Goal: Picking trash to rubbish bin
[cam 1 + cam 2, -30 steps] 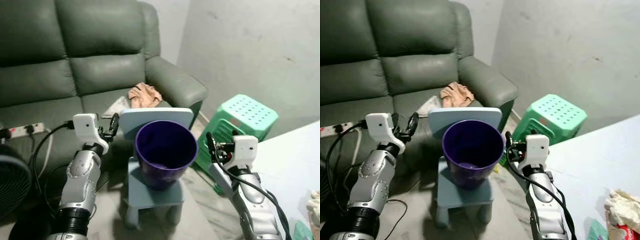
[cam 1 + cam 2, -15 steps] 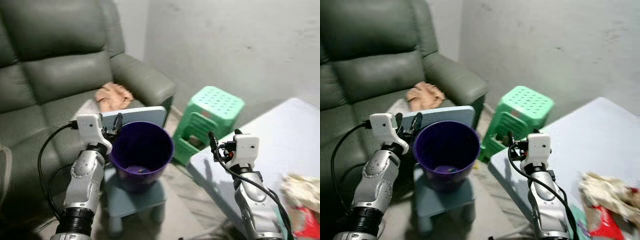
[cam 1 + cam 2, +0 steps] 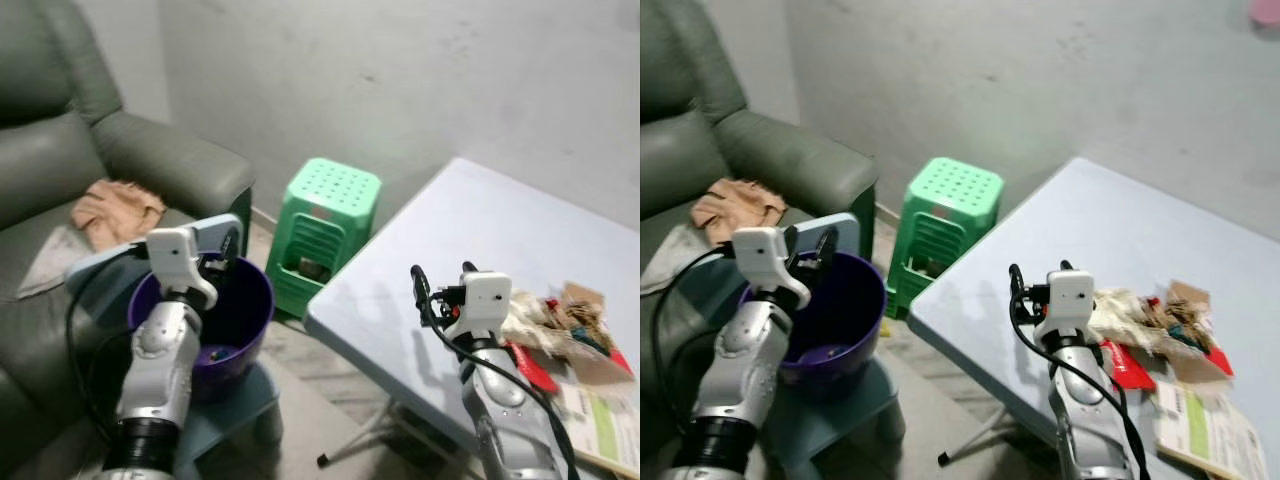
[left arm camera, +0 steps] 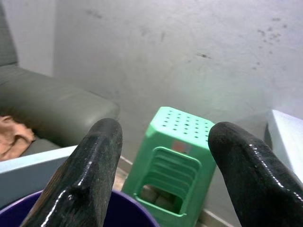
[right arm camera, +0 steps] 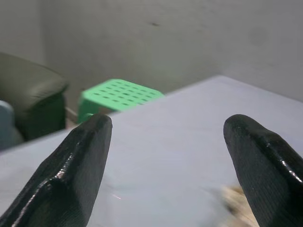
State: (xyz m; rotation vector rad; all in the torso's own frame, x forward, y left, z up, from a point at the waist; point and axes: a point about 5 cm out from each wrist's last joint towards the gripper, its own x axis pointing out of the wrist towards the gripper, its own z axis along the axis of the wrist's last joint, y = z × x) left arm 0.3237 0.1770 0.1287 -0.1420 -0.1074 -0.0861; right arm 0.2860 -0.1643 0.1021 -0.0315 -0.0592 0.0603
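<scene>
A purple bin (image 3: 235, 320) is seen at the left of the scene, standing on a small pale blue chair (image 3: 215, 232) whose backrest rises just behind it. Something small lies on the bottom of the bin, too indistinct to be identified. The left gripper (image 3: 226, 262) is held over the near rim of the bin, released and empty; in the left wrist view its two black fingers (image 4: 90, 175) are spread well apart with nothing between them, and the bin's rim (image 4: 71, 208) shows below them.

To the right, a pale blue table (image 3: 470, 230) runs from the near right toward the far wall. The trash (image 3: 560, 325) is piled on the table's right part: crumpled paper, brown scraps, a red wrapper (image 3: 1125, 365) and, nearest, a printed sheet with a green patch (image 3: 1200, 430). The right gripper (image 3: 440, 290) is raised above the near edge of the table, just left of the pile and not touching it. Its fingers (image 5: 78, 175) are also parted and empty, as the right wrist view shows, with the bare tabletop (image 5: 165, 161) beyond them.

Between the bin and the table, a green plastic stool (image 3: 325, 225) stands on the floor against the grey wall (image 3: 400, 70). At the far left a dark green sofa (image 3: 150, 160) is placed, with a crumpled tan cloth (image 3: 115, 208) lying on its seat.
</scene>
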